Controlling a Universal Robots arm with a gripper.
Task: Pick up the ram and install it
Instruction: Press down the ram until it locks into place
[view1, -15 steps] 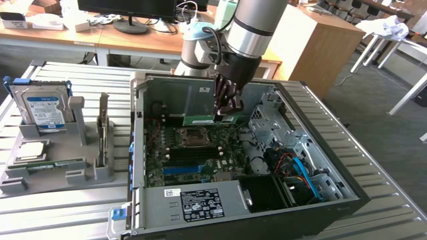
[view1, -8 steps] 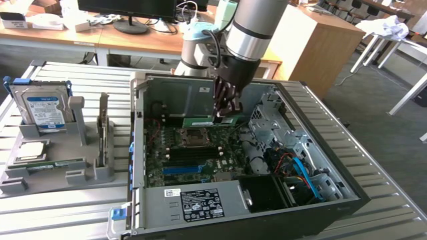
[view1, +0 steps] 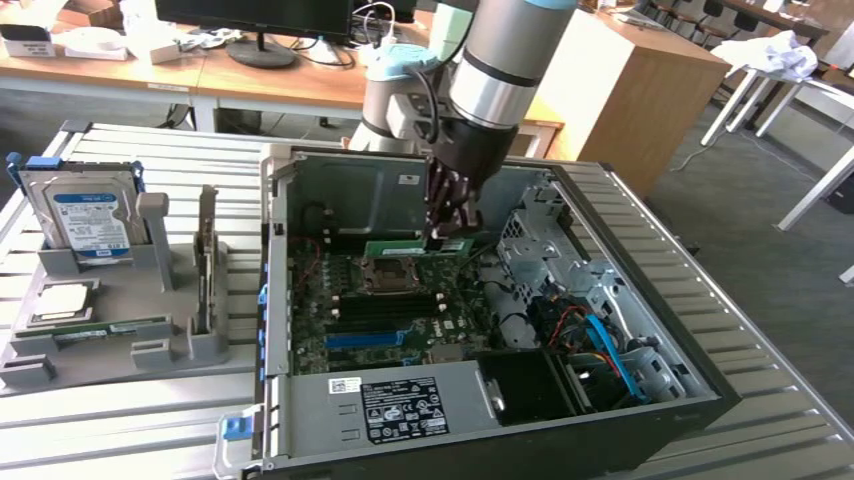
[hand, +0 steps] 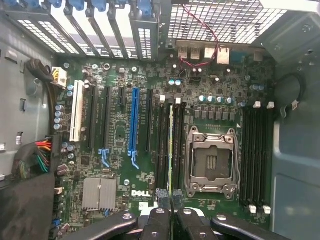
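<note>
Item, nearest: my gripper, fingers clamped on the ram, stick held edge-on above the memory slots beside the empty CPU socket. Status: picked up, carried inside, not yet seated, I judge. Container: open computer case, holding motherboard. Grey rack: hard drive, upright card.

Grey slatted metal work table carries everything. Behind its far edge: light wooden desk with a black monitor stand and white clutter. Tall light-wood cabinet beyond the far corner at the exterior view's right. Grey carpet floor, white metal table legs there. Even indoor lighting.
</note>
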